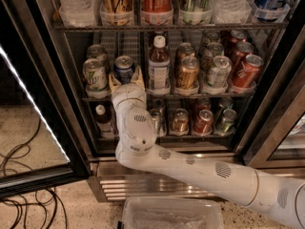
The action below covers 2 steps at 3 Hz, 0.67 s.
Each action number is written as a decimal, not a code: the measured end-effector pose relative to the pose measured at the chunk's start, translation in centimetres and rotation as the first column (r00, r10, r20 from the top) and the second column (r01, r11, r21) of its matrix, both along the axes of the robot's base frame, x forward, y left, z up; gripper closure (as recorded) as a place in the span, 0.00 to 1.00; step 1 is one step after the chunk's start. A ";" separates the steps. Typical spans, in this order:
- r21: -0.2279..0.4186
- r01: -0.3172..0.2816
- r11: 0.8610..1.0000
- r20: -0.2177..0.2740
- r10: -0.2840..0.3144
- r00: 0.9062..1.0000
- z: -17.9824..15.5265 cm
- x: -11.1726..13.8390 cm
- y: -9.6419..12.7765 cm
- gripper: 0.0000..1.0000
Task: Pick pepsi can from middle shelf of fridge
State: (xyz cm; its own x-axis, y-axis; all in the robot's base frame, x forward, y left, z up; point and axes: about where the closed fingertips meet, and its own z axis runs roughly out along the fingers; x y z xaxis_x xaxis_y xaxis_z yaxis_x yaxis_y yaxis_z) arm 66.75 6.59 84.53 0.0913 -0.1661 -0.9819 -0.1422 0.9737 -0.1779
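Observation:
The pepsi can point(124, 67) is blue with a silver top. It stands on the middle shelf point(190, 96) of the fridge point(71, 109), second from the left. My gripper point(126, 79) is at the can's lower front. Its tan fingertips point(114, 82) stand one on each side of the can, open around it. The white wrist point(133, 123) and arm hide the shelf rail below the can.
A green-and-white can point(94, 74) stands just left of the pepsi can and a brown bottle point(158, 63) just right. Red cans point(246, 71) stand at the right. Tall bottles fill the upper rack point(157, 26). A clear bin point(171, 214) sits on the floor and cables point(24, 175) lie at the left.

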 end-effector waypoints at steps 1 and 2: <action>0.031 -0.032 0.999 -0.013 0.033 0.999 0.1 -0.7 0.2 0.57; 0.031 -0.033 0.999 -0.013 0.033 0.999 0.1 -0.7 0.2 0.80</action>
